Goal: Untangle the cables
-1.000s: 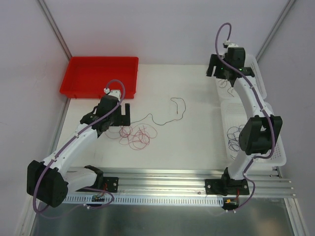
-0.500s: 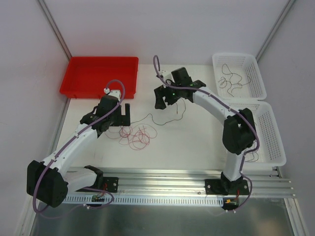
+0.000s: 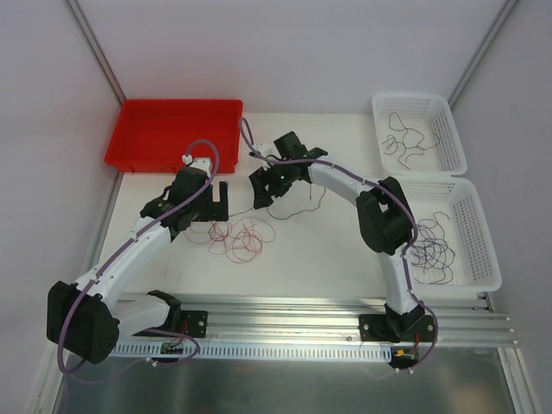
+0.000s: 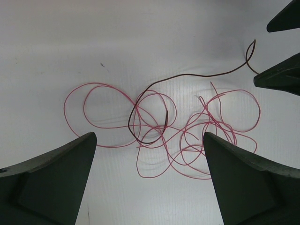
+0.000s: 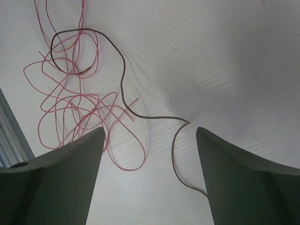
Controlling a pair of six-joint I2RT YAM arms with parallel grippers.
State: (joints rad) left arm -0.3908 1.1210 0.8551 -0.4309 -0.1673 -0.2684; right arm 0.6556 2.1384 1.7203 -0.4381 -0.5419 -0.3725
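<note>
A red cable tangle (image 3: pixel 241 239) lies on the white table between the arms. A thin black cable (image 3: pixel 317 197) runs from it toward the right. My left gripper (image 3: pixel 216 203) is open and empty, just left of the tangle. In the left wrist view the gripper (image 4: pixel 149 137) frames the red loops (image 4: pixel 187 136), with one end of the black cable (image 4: pixel 197 75) looped into them. My right gripper (image 3: pixel 261 191) is open and empty, hovering over the black cable. In the right wrist view the gripper (image 5: pixel 150 129) straddles the black cable (image 5: pixel 123 79), with the red tangle (image 5: pixel 70 108) at its left.
A red tray (image 3: pixel 172 129) stands at the back left. A white basket (image 3: pixel 448 121) at the back right holds thin dark cables. A second white basket (image 3: pixel 470 237) at the right holds thin dark cables. The right gripper's fingers (image 4: pixel 281 75) show in the left wrist view.
My right arm swung from the back right basket across to the table's middle and now hovers open over the black cable. The left arm and the cables have not moved.
</note>
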